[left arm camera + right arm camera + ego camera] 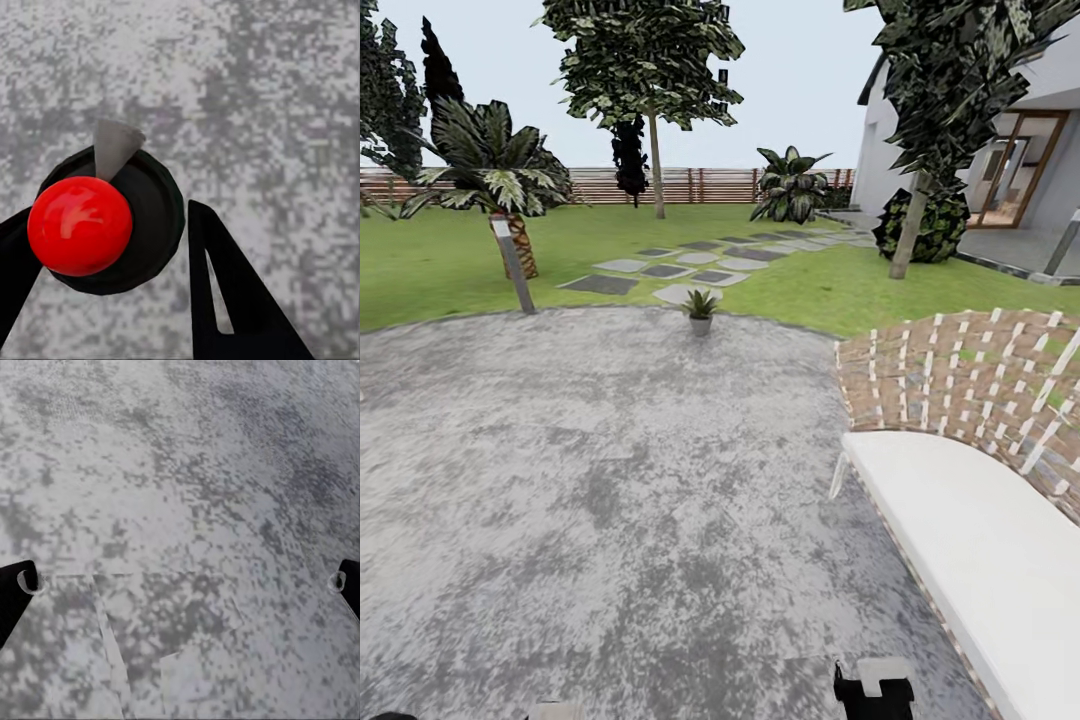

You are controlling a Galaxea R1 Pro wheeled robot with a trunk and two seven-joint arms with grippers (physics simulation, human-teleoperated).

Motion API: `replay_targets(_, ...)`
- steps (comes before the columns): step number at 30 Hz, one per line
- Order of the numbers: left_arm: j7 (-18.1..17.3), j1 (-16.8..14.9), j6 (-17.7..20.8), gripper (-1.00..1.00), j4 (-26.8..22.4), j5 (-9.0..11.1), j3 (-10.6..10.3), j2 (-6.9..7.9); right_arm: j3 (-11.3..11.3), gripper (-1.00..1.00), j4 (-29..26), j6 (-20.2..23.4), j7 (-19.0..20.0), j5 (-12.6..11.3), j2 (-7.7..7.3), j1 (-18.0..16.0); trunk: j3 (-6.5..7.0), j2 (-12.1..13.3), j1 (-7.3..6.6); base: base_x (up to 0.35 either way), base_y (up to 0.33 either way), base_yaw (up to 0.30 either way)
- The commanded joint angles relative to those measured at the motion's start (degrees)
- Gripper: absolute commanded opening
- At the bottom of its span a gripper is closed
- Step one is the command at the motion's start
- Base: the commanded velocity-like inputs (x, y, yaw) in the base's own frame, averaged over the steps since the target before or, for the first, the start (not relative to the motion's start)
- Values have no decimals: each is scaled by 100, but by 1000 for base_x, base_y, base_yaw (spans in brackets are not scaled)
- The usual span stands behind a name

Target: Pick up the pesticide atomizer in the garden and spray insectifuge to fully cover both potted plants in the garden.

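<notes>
The left gripper [105, 247] points down at the ground, its two dark fingers [225, 300] closed against a round black body with a red ball top that sits between them. The right gripper [180, 581] also faces down, its two fingertips [19, 585] standing far apart at opposite edges of the right wrist view with nothing between them. In the head view, a black and white part of the right arm [873, 690] shows at the near edge, right of centre, held low and close to the trunk.
</notes>
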Motion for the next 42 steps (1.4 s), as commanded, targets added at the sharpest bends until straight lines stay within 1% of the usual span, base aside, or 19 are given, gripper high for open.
replay_targets(1,25,-4,-21,-100,6,-61,33,-1,-40,100,5,-8,-30,61,1,-3,-5,-2,2,340,0,2)
replay_targets(6,26,-4,-23,-100,6,-61,37,-1,-40,100,5,-2,-30,61,1,-3,1,-2,2,340,0,5)
replay_targets(14,26,-4,-19,-100,6,-61,33,-1,-40,100,5,-1,-30,61,2,-3,57,-2,2,340,0,59)
replay_targets(26,28,-4,-19,-100,6,-56,41,-1,-40,100,5,-1,-30,61,3,-1,62,-2,2,338,37,6)
replay_targets(34,28,-4,-18,-100,6,-55,42,-1,-40,100,5,-2,-30,61,8,-3,80,-2,2,329,136,211)
replay_targets(42,28,-4,-17,-100,6,-61,42,1,-40,100,5,-3,-30,61,7,-2,83,-2,2,332,39,32)
